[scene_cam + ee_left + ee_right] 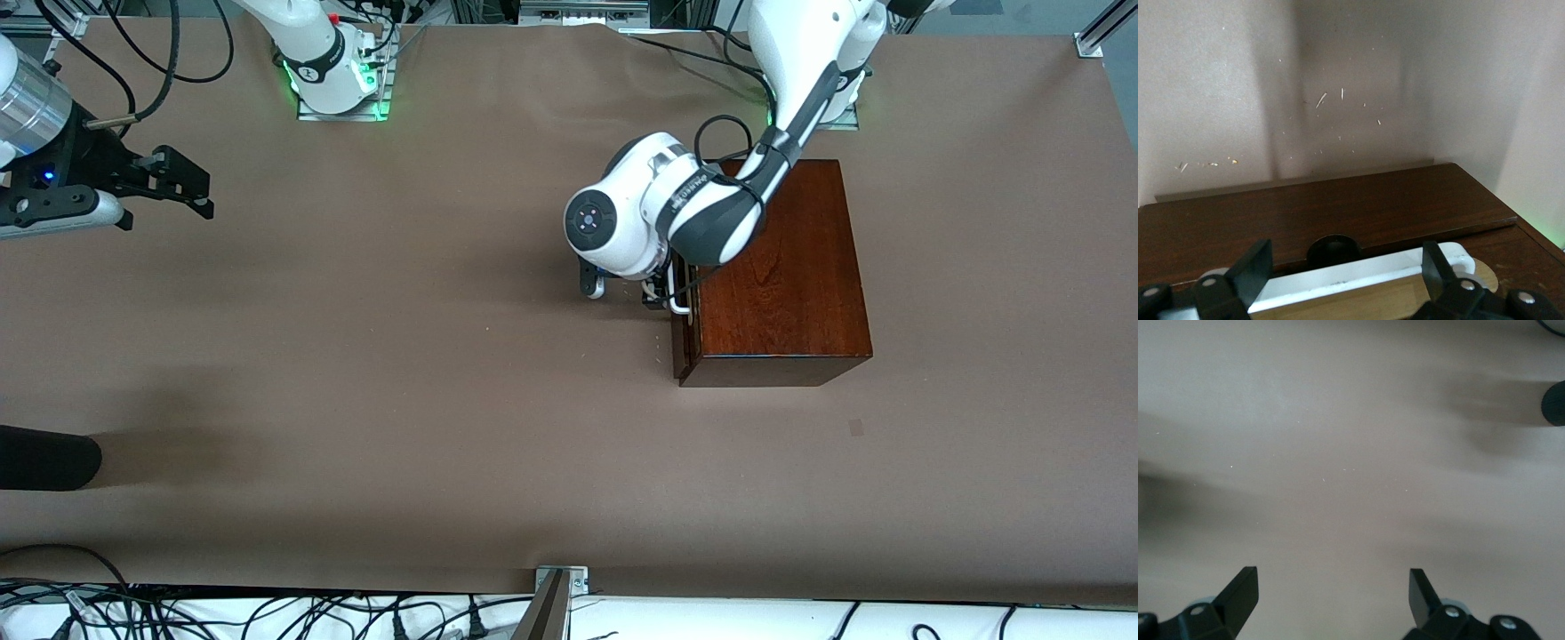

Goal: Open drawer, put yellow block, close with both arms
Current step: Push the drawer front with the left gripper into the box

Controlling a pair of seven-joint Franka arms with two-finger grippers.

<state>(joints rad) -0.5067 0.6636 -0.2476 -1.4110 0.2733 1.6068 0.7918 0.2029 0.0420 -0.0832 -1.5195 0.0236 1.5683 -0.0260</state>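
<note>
The dark mahogany box (782, 284) stands toward the left arm's end of the table. Its drawer front (683, 351) faces the table's middle and carries the white bar handle (680, 307). The drawer looks pushed in. My left gripper (662, 298) is at the handle, mostly hidden under the arm's wrist. In the left wrist view the gripper (1345, 267) is open, with one finger (1255, 267) on each side of the handle (1351, 280), not closed on it. My right gripper (191, 185) hangs open and empty over bare table at the right arm's end (1335, 587). The yellow block is out of view.
A black rounded object (44, 458) juts in at the table edge at the right arm's end, nearer the front camera; it also shows in the right wrist view (1555, 403). The brown table cover (400, 356) is bare between the box and the right gripper.
</note>
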